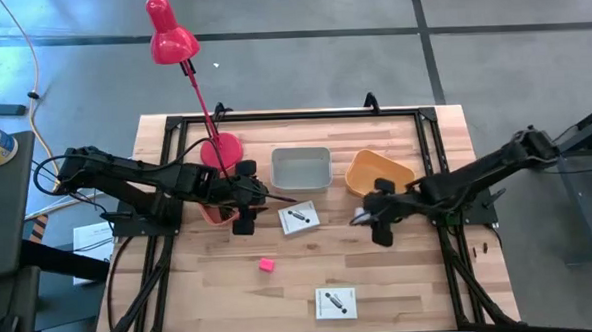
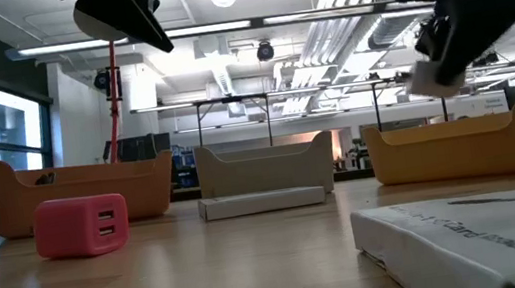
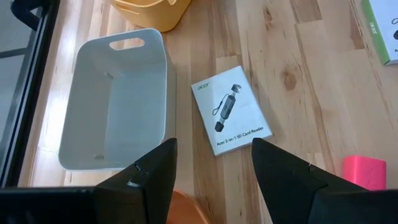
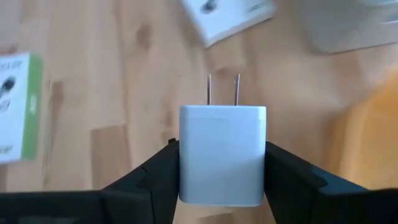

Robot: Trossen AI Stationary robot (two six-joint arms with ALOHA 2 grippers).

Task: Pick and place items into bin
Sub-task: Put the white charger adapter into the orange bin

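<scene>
My right gripper [image 1: 370,221] hangs above the table's right half, shut on a white block [image 4: 222,152] with two metal prongs [image 4: 222,90]; the low view shows the white block [image 2: 427,80] well above the table. My left gripper [image 3: 214,180] stands open and empty in the air at centre left, above a white packet [image 3: 231,109] lying flat and next to the grey bin [image 3: 115,99]. A pink block [image 1: 266,264] rests on the table in front. A second white packet [image 1: 335,302] lies near the front edge. My right gripper pinches the white block by its two opposite side faces [image 4: 186,155] between its two fingers. The fingers [image 4: 286,177] slant down from the table's right side. The prongs point ahead, away from the gripper. The block is lifted clear of the table.
An orange bin [image 1: 378,172] sits just behind my right gripper, and the grey bin [image 1: 301,169] stands at the centre back. Another orange bin [image 1: 216,214] lies under my left arm. A red lamp [image 1: 173,36] stands on its base [image 1: 220,149] at the back left.
</scene>
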